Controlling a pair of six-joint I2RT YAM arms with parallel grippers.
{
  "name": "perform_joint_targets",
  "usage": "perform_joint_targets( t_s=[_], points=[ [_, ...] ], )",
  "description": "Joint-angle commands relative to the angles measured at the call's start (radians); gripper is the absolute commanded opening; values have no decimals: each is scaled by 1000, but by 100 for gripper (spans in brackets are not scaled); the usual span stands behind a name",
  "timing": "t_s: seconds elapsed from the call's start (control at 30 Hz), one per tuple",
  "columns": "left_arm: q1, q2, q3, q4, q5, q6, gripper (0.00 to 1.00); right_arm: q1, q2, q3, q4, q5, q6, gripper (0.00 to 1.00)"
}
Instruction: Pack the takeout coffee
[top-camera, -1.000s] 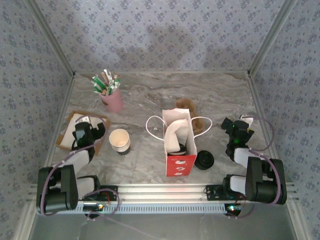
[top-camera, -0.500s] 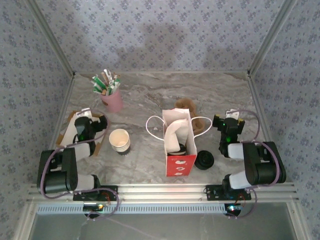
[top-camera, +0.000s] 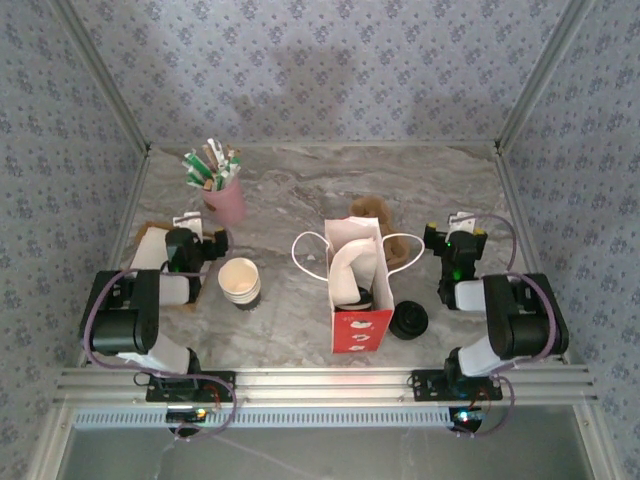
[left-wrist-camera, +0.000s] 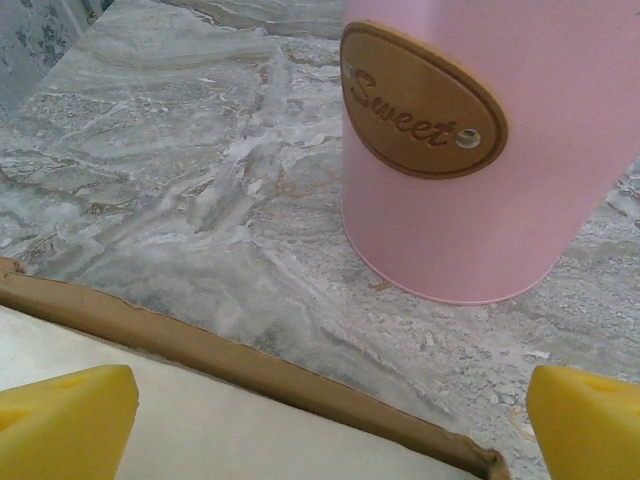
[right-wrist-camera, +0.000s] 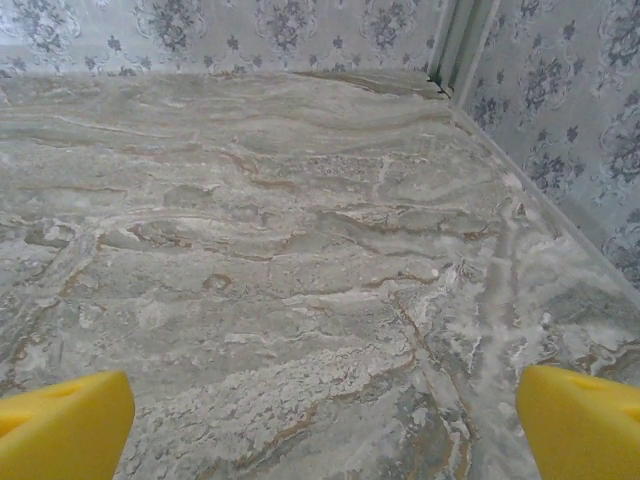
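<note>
while both jaws gape empty, the white cup (top-camera: 239, 281) stands left of the bag (top-camera: 360, 330).

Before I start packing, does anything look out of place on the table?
Yes: the white paper cup stands uncovered, while a round black lid lies apart from it, on the other side of the red-and-white bag.

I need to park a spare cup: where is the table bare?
Bare marble at the far right corner, beyond the right gripper; also between the pink cup and the paper bag. Crowded around the bag and black lid.
</note>
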Motion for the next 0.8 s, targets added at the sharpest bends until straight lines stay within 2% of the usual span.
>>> perform_joint_targets(
  t_s=[0.0,0.77],
  points=[
    [6,6,20,42,3,17,99,-16,1,23,-49,-39,6,100],
    [8,6,23,38,10,17,99,-21,15,42,-65,-53,2,100]
  ],
)
